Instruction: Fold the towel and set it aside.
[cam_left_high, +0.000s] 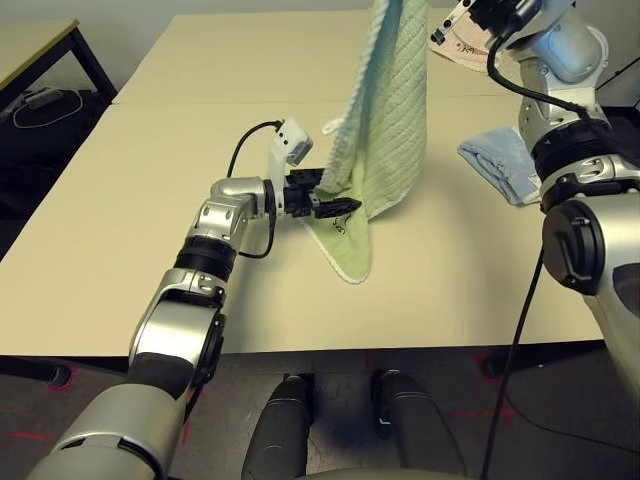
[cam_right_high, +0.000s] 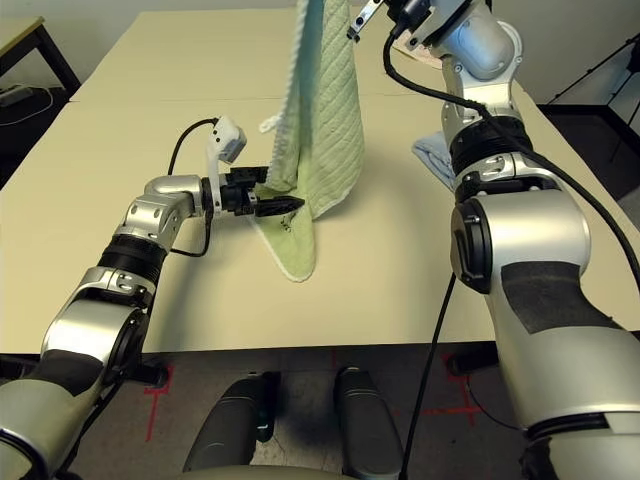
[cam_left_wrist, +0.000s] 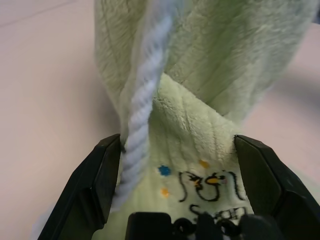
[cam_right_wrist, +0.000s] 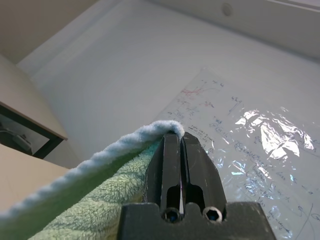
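The towel (cam_left_high: 390, 120) is light green with white stitched edging and hangs upright over the middle of the table. Its lower corner trails on the tabletop, showing a small dark embroidered mark (cam_left_wrist: 210, 182). My right gripper (cam_right_wrist: 177, 137) is shut on the towel's top edge, high above the table. My left gripper (cam_left_high: 335, 195) is low, at the towel's left side, and stands open. Its two black fingers (cam_left_wrist: 95, 185) straddle the lower corner, and the white edging (cam_left_wrist: 142, 115) brushes one of them.
A light blue towel (cam_left_high: 500, 165) lies folded at the right of the table (cam_left_high: 120, 250), beside my right arm. Something pink and white (cam_left_high: 460, 45) lies further back on the right. A dark-legged side table (cam_left_high: 50, 50) stands off to the far left.
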